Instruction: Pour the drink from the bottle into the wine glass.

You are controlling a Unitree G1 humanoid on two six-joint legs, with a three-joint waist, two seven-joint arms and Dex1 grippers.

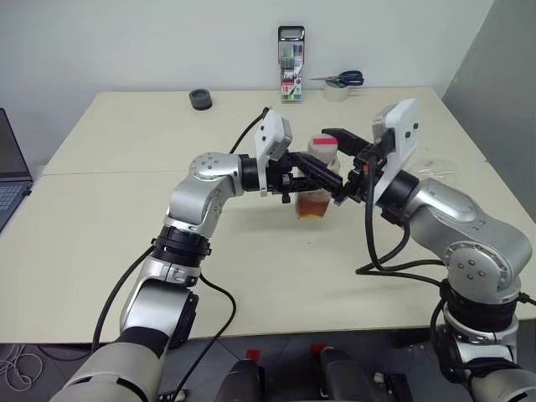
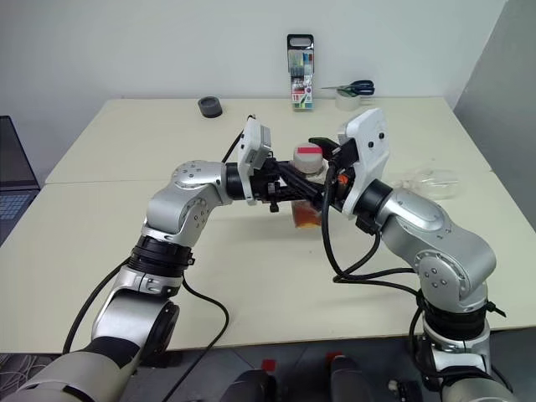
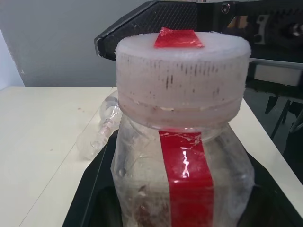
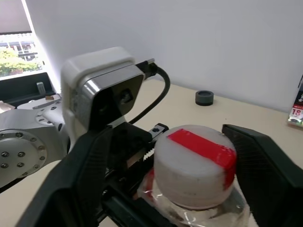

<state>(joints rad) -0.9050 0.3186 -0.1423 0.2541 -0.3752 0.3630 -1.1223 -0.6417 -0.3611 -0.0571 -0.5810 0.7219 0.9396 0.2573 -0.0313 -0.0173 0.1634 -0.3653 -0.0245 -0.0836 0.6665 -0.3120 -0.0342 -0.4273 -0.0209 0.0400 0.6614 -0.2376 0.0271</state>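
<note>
- Far left: laptop edge, sitting off the side of the table.
- Back of table, left: dark tape roll, well apart from the arms.
- Left gripper points level toward the robot's right, fingers clamped on the body of the bottle, below the cap.
- Bottle is upright, held above the middle of the table between the two arms. Clear plastic, red strip running down the side.
- The drink: amber, sits in the lower part of the bottle.
- Cap is white with a red strip across the top, still on the bottle.
- Back centre against the wall: upright marker-pen case.
- Just right of that: scissors lying on a white tape roll.
- Right gripper is at the cap, one finger on either side. Fingers apart, close to the cap; can't tell whether they touch it.
- Wine glass lies on its side on the table, behind the right forearm, well apart from the bottle. In the left wrist view it shows behind the bottle, stem toward the camera.
</note>
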